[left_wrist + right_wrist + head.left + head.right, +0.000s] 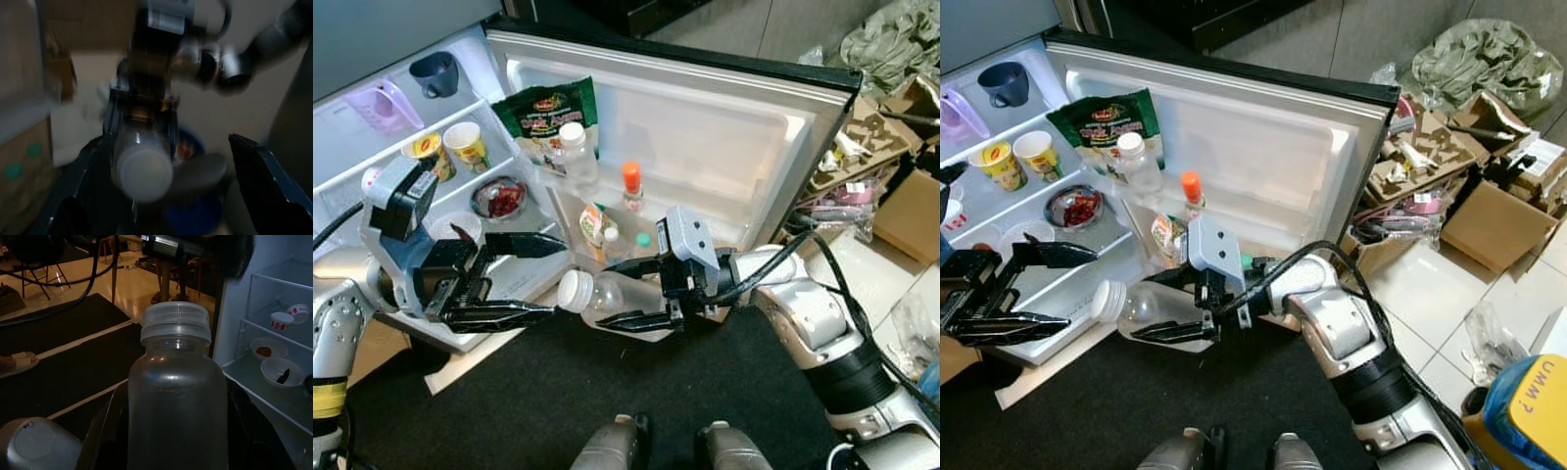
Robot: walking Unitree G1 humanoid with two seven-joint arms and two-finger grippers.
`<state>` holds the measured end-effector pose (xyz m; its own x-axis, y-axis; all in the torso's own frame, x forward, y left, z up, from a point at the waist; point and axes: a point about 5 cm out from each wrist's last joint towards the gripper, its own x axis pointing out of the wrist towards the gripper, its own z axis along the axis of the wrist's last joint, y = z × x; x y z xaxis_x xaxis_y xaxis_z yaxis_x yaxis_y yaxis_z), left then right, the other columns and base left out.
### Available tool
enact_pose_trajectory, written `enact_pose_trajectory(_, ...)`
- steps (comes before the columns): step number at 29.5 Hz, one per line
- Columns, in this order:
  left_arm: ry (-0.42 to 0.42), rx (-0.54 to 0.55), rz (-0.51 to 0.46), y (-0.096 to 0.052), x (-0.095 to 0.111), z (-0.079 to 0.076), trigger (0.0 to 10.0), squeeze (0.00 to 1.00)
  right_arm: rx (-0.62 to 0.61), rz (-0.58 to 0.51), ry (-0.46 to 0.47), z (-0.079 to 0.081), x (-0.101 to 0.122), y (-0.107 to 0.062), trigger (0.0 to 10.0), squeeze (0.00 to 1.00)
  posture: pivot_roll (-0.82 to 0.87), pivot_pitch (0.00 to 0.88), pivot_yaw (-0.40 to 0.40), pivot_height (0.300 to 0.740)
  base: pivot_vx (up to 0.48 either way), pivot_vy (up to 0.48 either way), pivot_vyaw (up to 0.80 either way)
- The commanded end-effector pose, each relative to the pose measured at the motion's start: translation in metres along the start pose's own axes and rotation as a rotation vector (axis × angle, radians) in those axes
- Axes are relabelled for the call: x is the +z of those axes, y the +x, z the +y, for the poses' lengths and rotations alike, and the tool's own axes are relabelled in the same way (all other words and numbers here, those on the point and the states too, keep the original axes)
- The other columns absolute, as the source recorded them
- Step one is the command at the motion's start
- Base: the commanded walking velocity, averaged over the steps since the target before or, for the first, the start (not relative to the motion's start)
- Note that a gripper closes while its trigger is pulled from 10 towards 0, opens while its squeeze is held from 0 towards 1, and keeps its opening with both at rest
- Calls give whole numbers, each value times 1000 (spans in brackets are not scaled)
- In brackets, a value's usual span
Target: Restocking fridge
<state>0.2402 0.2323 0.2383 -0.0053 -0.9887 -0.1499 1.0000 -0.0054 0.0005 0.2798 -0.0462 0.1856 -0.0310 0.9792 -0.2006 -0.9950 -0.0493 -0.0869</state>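
Bottle: clear plastic bottle (607, 297) with white cap, lying sideways at frame centre over the black mat (558, 401).
Right gripper (625, 293): jaws clamped on the bottle's body.
Left gripper (538, 279): jaws spread wide, just beside the cap.
Beyond: open fridge (705, 117); door shelf holds an orange-capped bottle (631, 182) and snack bag (548, 116); cups (468, 145) upper left.

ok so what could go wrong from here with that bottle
1. The right gripper holds the clear bottle sideways with its white cap toward the open left gripper. If a handover is meant, an early release could drop it on the black mat.

2. The door shelf already holds an orange-capped bottle, a white-capped bottle and a snack bag, so pushing the bottle in could knock one over.
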Motion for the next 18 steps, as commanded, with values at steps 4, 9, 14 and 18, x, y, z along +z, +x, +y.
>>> enact_pose_trajectory(4, 120, 86, 126, -4, 9, 11, 10000, 0, -111, -24, -146, -12, 16, 4, 0, 0, -49, 156, 91, 740, 0, 0, 0)
enact_pose_trajectory(9, 164, 132, 116, -5, 15, 16, 10000, 0, -176, -19, -178, -20, 19, 2, 0, 0, -49, 154, 91, 740, 0, 0, 0)
enact_pose_trajectory(14, 280, 241, 48, -7, 35, 30, 10000, 0, -344, 32, -311, -40, 32, -10, 0, 0, -46, 152, 91, 740, 0, 0, 0)
enact_pose_trajectory(18, 300, 259, 40, -2, 33, 36, 10000, 0, -423, 98, -416, -49, 35, -11, 0, 0, -49, 149, 91, 740, 0, 0, 0)
